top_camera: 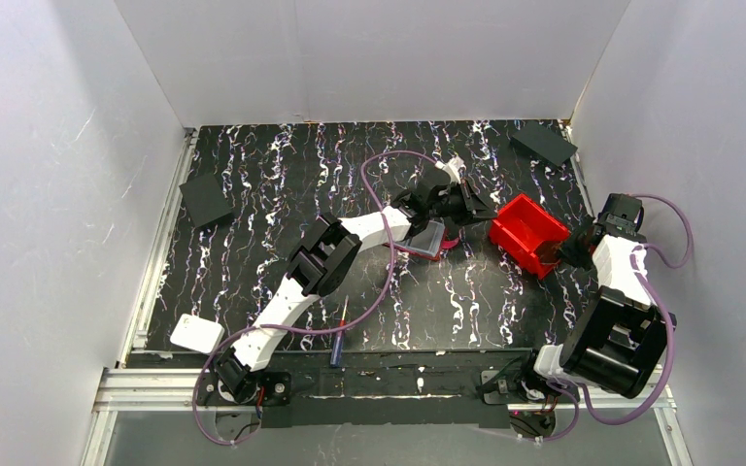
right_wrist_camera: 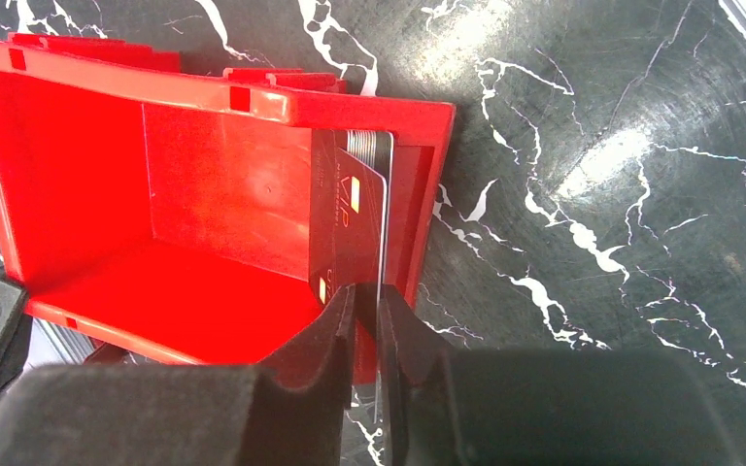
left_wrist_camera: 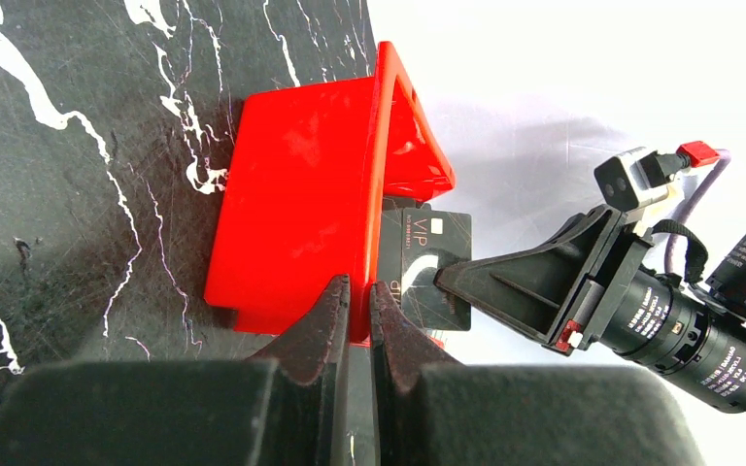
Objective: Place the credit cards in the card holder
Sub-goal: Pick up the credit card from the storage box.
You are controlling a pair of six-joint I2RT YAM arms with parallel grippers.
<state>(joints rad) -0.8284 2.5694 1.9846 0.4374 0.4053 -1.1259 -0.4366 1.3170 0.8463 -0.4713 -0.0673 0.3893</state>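
Black marbled table [top_camera: 282, 194] carries it all. On its right half sits the red bin [top_camera: 529, 233], and just left of that lies the holder [top_camera: 429, 237], opened flat with its grey-blue inside up, partly under the left arm's wrist.

Inside the bin a dark card [right_wrist_camera: 350, 223] stands on edge against one wall. A paler edge behind it may be a second card, but I cannot be sure.

The left gripper [left_wrist_camera: 357, 311] is closed tight on the bin's rim, which I read as bracing it.

The right gripper [right_wrist_camera: 367, 311] reaches into the bin's mouth with its jaws narrow and the card's near edge between them. They do not actually pinch it yet but stand just slack around it.

As for progress, the card is not yet out of the bin, and the holder is too small in the top view to show whether any pocket is filled. What seems left is to lift the card clear, carry it left to the holder and slide it into a pocket
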